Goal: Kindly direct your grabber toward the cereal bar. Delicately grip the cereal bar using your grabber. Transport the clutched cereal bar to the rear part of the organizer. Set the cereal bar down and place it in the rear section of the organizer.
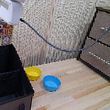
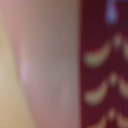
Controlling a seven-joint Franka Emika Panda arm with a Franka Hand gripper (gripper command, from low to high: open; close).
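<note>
In the exterior view the grabber's white head (image 1: 10, 5) is at the upper left, over the rear of the black organizer (image 1: 6, 97). The cereal bar (image 1: 0, 34), yellow-orange with red and dark print, hangs upright just under the head and above the organizer's rear section. A finger shows in front of the bar, which is held off any surface. The wrist view is a blurred close-up: a dark red printed surface with pale yellow shapes (image 2: 105, 75), apparently the bar, and a pinkish blur beside it.
A yellow bowl (image 1: 33, 73) and a blue bowl (image 1: 51, 83) sit on the wooden table (image 1: 79, 102) beside the organizer. A brown drawer cabinet (image 1: 104, 43) stands at the exterior view's right. A dark cable (image 1: 47, 43) hangs in front of the wicker screen.
</note>
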